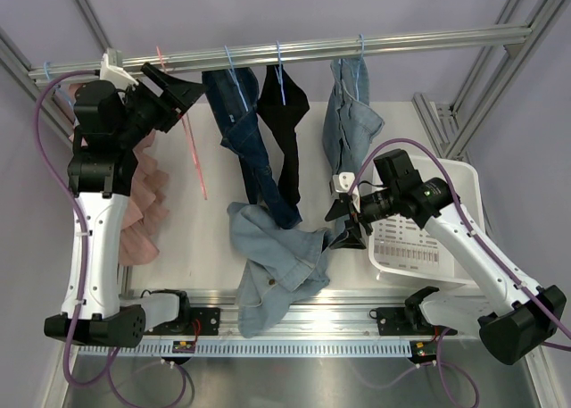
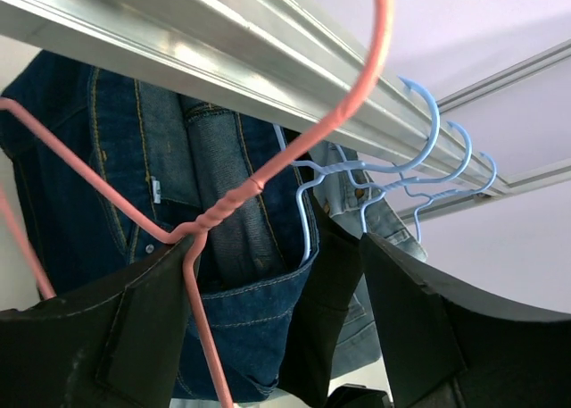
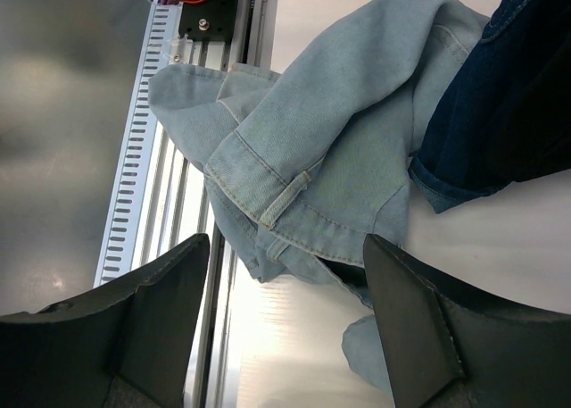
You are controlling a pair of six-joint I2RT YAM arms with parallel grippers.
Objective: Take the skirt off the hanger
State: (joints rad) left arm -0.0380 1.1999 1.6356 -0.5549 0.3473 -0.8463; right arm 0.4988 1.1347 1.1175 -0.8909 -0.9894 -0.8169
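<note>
Left gripper: jaws apart, neck of pink hanger between them at the rail, likely to steady it.
Skirt: pink, hanging from the blue hanger at the left end of the rail, behind the left arm; right gripper spread wide above light denim.

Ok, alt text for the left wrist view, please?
The left gripper, jaws open, is at the twisted neck of a pink wire hanger hooked over an aluminium rail. Behind hang dark blue jeans and three light blue hangers.
</note>
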